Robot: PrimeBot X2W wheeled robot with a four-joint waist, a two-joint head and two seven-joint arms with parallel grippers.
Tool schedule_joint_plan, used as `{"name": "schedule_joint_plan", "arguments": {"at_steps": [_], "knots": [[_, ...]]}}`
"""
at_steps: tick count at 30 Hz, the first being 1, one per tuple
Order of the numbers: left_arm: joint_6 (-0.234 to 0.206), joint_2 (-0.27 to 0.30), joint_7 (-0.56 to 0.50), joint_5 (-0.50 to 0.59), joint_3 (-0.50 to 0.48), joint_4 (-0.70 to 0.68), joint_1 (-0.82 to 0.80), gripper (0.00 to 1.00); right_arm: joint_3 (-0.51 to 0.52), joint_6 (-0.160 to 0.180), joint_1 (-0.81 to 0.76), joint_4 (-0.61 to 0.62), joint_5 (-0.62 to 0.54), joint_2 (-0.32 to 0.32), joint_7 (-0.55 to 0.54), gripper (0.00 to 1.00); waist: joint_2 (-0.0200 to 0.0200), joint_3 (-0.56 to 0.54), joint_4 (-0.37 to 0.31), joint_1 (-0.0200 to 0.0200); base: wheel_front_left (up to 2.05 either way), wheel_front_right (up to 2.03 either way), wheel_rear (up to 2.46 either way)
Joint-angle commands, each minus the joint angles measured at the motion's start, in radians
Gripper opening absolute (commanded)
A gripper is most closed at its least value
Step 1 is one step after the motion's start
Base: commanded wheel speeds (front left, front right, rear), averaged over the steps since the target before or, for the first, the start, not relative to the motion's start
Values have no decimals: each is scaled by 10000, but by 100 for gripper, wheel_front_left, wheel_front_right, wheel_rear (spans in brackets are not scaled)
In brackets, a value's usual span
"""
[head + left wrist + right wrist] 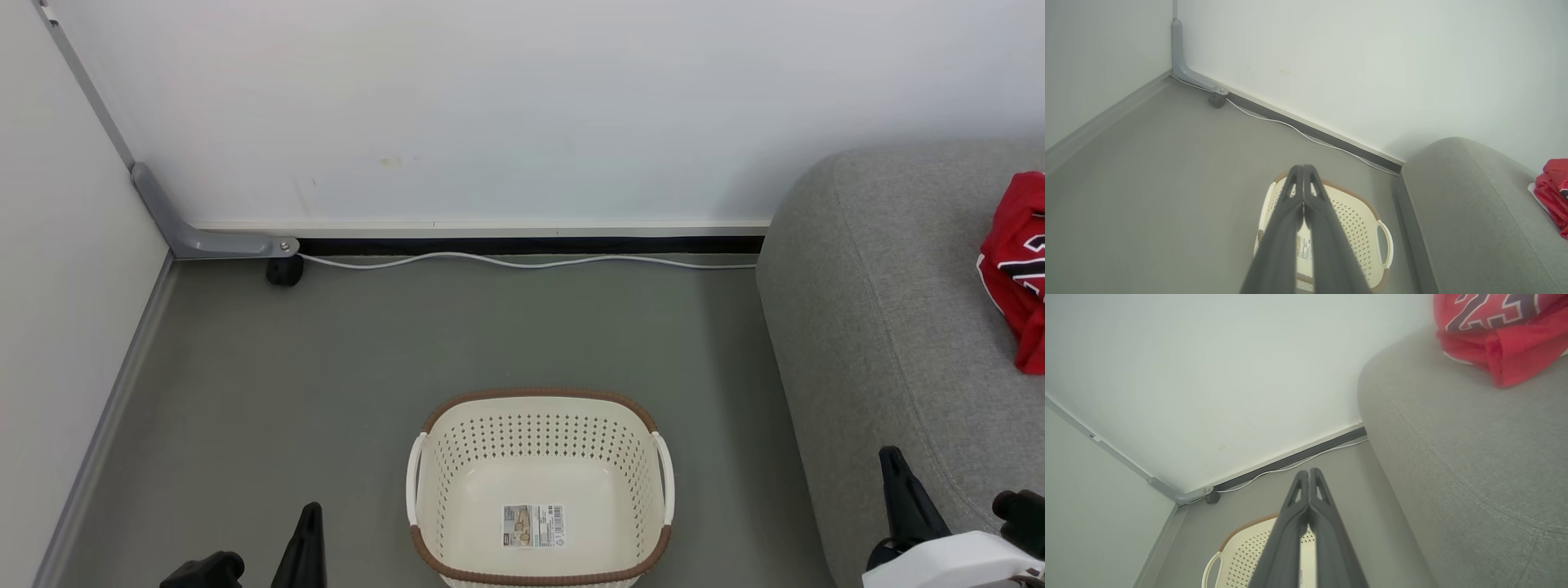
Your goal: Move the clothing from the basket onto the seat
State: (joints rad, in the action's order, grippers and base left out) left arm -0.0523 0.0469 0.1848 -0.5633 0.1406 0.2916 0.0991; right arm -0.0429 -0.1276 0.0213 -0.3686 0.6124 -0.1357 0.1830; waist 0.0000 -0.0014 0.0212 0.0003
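The cream basket [540, 457] stands on the floor in front of me, with nothing in it but a label sticker [532, 525]. The red clothing [1016, 269] lies on the grey seat [882, 327] at the right edge of the head view. In the right wrist view the jersey's "23" [1490, 310] shows on top of a plain red fold [1515, 355]. My left gripper [310, 514] hangs shut and empty, left of the basket. My right gripper [891, 457] is shut and empty at the seat's near corner. Both pairs of fingers are pressed together in the wrist views [1303, 168] [1309, 472].
A white cable [522, 261] runs along the skirting at the back wall. A grey bracket with a black foot [284, 269] sits in the left corner. Walls close off the left and back. Bare grey floor [326, 367] lies between the basket and the walls.
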Motion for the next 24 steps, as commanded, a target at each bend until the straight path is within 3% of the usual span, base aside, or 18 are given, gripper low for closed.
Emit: {"name": "schedule_joint_plan", "arguments": {"at_steps": [1, 24], "knots": [[121, 74, -67, -267, -181, -264, -493, 0, 52, -7, 394, 326, 265, -111, -143, 0, 0, 1, -3, -2, 0, 0, 0], [549, 117, -736, -2879, -699, -324, -879, 0, 433, -13, 512, 555, 2691, 130, -851, 0, 0, 12, -55, -2, 0, 0, 0]]}}
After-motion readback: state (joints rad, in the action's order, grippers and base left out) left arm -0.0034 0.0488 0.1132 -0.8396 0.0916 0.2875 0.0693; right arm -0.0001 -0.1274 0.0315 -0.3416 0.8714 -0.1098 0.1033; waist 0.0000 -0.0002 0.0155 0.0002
